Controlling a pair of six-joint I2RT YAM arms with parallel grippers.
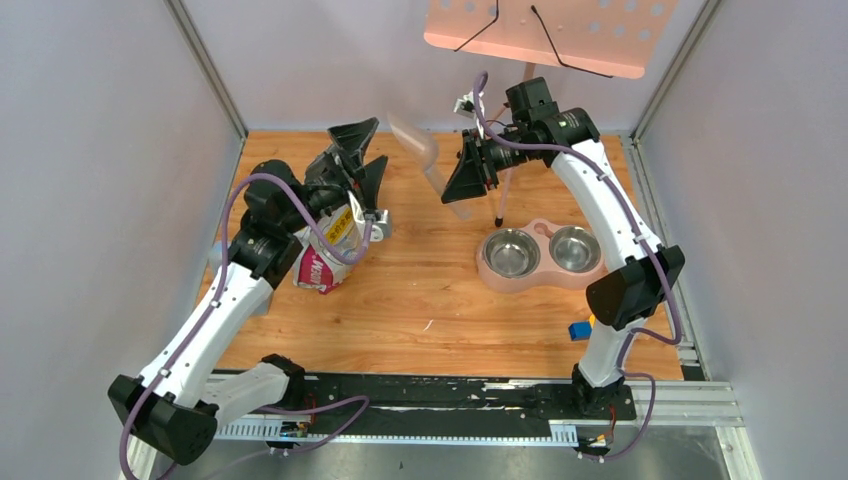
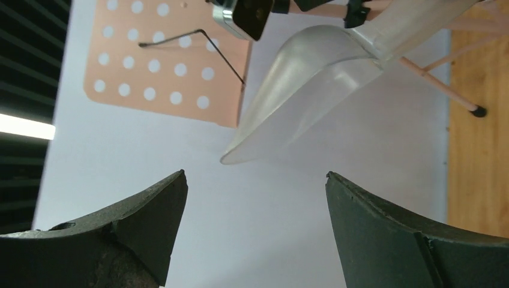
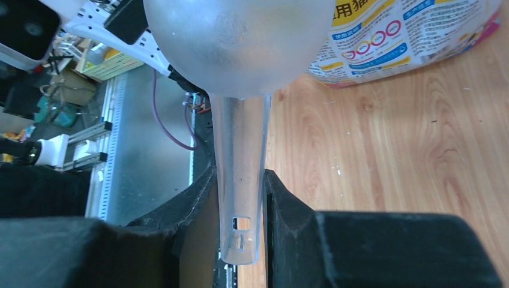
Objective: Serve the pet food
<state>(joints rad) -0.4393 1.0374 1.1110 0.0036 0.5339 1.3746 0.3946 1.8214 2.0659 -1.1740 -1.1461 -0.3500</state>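
No kibble shows in any view; the pet food is hidden or out of view. The printed bag stands at the left on the wooden table, and also shows in the right wrist view. My left gripper is open and empty, raised above the bag and pointing toward the scoop. My right gripper is shut on the handle of the clear plastic scoop, holding it in the air between the arms. The scoop looks empty; it also shows in the left wrist view.
A pink double feeder with two empty steel bowls sits at the right. A pink perforated stand rises at the back, with a leg coming down near the feeder. A small blue object lies by the right arm.
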